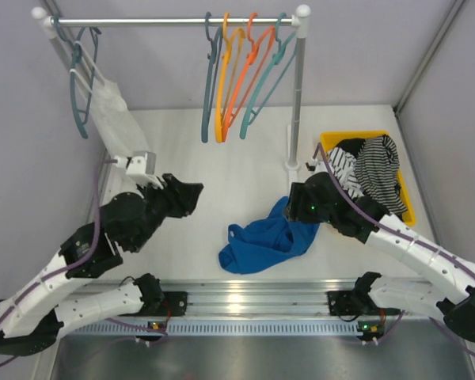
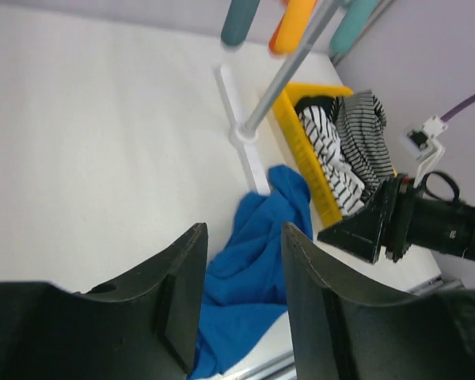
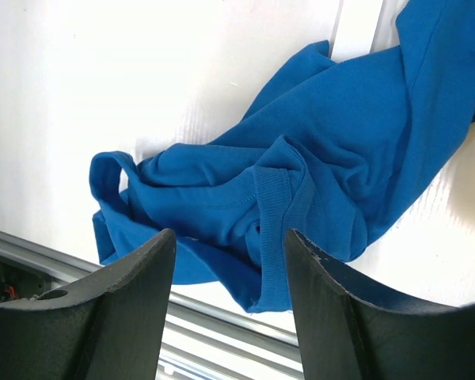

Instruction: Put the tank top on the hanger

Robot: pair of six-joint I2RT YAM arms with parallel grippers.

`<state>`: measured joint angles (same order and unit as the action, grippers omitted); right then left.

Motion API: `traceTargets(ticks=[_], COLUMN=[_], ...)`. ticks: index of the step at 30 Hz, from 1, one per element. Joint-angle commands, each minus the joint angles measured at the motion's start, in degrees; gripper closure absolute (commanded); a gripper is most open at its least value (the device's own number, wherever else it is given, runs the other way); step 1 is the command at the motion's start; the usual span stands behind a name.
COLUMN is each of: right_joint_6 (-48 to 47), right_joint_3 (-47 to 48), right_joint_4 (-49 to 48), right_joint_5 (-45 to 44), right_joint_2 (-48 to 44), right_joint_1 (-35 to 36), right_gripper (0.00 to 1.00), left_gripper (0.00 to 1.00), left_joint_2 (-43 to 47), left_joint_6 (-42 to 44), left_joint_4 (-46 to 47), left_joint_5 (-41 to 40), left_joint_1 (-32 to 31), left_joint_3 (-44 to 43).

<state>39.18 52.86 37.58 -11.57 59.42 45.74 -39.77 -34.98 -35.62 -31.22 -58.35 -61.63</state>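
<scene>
Closest in, the two arm bases sit on the near rail, and just beyond it the tank top (image 1: 269, 241) lies crumpled on the white table (image 1: 222, 158), between the arms and nearer the right one. It is bunched into a heap, not spread flat.

Hovering above its far edge is the right gripper (image 1: 301, 207), with jaws spread and nothing between them. Its wrist view looks down through the gap onto folds of blue cloth. The left gripper (image 1: 182, 198) is well apart to the left, also released and empty, pointing across the table toward the top.

I judge the top to be light, soft and limp. It will sag and fold from wherever it is pinched, and a pinch in the middle of the heap could catch several layers at once. The best hold looks like a strap: one loop (image 1: 233, 233) sticks out at the heap's left end. The stitched edge band (image 3: 273, 206) seen from the right wrist would also give the fingers a firmer ridge. Both arms will probably be needed to open it up.

Farther right is a yellow bin (image 1: 332, 141) of striped clothes (image 1: 376, 170). At the back a rack (image 1: 174, 21) carries several hangers. The dark teal hanger (image 1: 206, 119) at the left of the middle bunch looks like the one meant. A white garment (image 1: 115, 119) hangs at far left.
</scene>
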Motion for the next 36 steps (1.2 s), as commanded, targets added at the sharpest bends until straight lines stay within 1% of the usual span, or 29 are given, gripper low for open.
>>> traceTargets(ticks=[1,2,3,4,5,6,7,9,10,11,12,13,15,16,19,23,29,33,36], right_joint_6=[-1.5,-1.7,-2.1,-2.3,-2.4,-2.5,-2.7,-2.8,-2.8,-2.9,-2.9,-2.9,-2.8,-2.8,-2.5,-2.5,-2.3,-1.8,-1.7], right_joint_3=[0.0,0.0,0.0,0.0,0.0,0.1,0.1,0.1,0.1,0.0,-0.1,-0.2,-0.6,-0.7,-0.8,-1.0,-1.9,-2.9,-3.1], right_joint_4=[0.8,1.0,1.0,1.0,1.0,1.0,0.9,1.0,1.1,1.1,1.2,1.3,1.4,1.5,2.2,2.6,2.9,2.4,2.5], right_joint_5=[-2.2,-2.4,-2.2,-2.2,-2.2,-2.1,-2.0,-1.6,-1.3,-1.1,-1.0,-0.9,-0.7,-0.6,-0.4,-0.3,-0.2,0.1,0.1], right_joint_2=[-1.8,-1.9,-2.0,-2.2,-2.2,-2.3,-2.4,-2.5,-2.7,-3.1,-3.3,-3.6,-4.4,-4.7,-5.8,-7.1,-7.9,-8.5,-8.7], right_joint_1=[0.2,0.1,0.1,0.1,0.1,0.1,0.1,0.0,0.1,0.0,0.0,0.0,0.0,0.1,0.0,0.0,0.1,0.0,0.0], right_gripper=[0.43,0.43,0.43,0.43,0.43,0.43,0.43,0.43,0.43,0.43,0.43,0.43,0.43,0.43,0.43,0.43,0.43,0.43,0.43], left_gripper=[0.52,0.51,0.48,0.48,0.46,0.44,0.43,0.41,0.40,0.40,0.40,0.40,0.40,0.40,0.39,0.39,0.40,0.40,0.42], left_joint_2=[-5.7,-7.4,-9.3,-12.9,-15.1,-17.3,-22.1,-27.0,-31.9,-34.4,-37.1,-42.9,-48.0,-51.1,-53.7,-54.7,-55.2,-55.4,-55.6], left_joint_6=[11.4,13.4,15.7,20.3,22.9,25.8,30.9,34.4,34.0,32.5,30.7,27.7,27.2,27.4,26.4,26.0,26.5,27.3,27.7], left_joint_4=[1.1,2.9,4.2,5.5,6.9,10.1,12.3,12.3,11.1,9.3,3.8,1.4,-1.9,-2.2,-2.2,-2.4,-3.7,-4.3,-5.2], left_joint_5=[-5.3,-6.6,-9.4,-10.4,-11.4,-14.2,-16.3,-16.1,-11.0,-7.1,-2.6,3.4,8.4,12.5,16.4,20.8,20.4,21.6,20.6], left_joint_1=[0.2,0.2,0.2,0.2,0.2,0.2,0.4,2.4,7.3,10.8,14.5,20.4,23.4,24.8,27.4,28.7,28.8,28.8,28.8], left_joint_3=[-12.9,-15.6,-18.2,-23.6,-26.2,-28.9,-34.3,-40.2,-46.9,-50.6,-54.6,-63.3,-70.4,-74.0,-76.4,-75.4,-74.0,-72.4,-71.5])
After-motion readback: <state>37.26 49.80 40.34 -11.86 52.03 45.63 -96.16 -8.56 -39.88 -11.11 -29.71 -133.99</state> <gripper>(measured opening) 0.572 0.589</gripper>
